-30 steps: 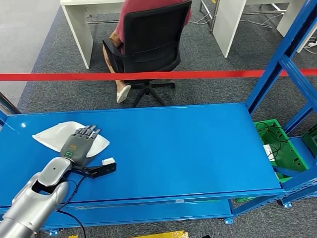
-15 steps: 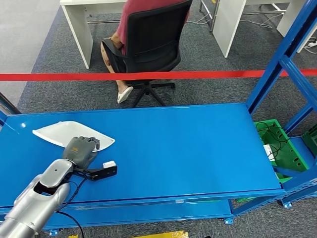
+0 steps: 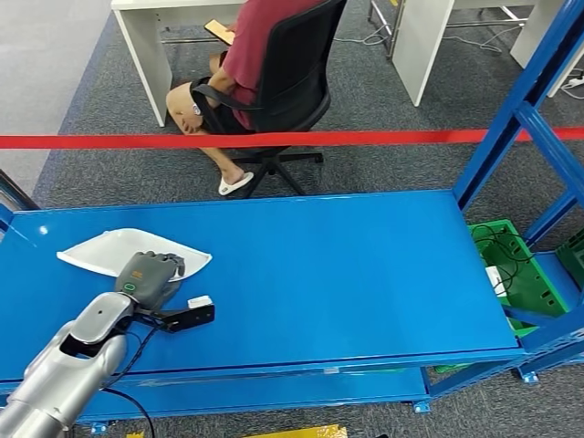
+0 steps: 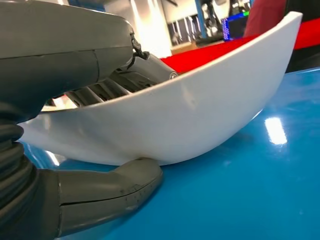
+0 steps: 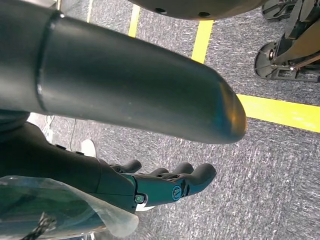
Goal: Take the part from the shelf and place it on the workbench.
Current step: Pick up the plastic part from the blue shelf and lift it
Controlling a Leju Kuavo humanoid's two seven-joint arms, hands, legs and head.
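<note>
While I watch from the head camera, my left hand grips the near edge of the white part, which lies on the left end of the blue shelf. From the left wrist camera I see the thumb under the curved white shell and the darker fingers over its upper rim, so the part is pinched between them; its belly touches the shelf top and its far tip is tilted up. A small black bracket with a white block sticks out from the wrist just beside the part.

My right hand hangs over grey carpet with yellow floor lines, fingers apart and holding nothing.

Beyond the shelf a red tape stretches across, and behind it a person sits in a black office chair. To the right stands a blue shelf frame with a green bin low down.
</note>
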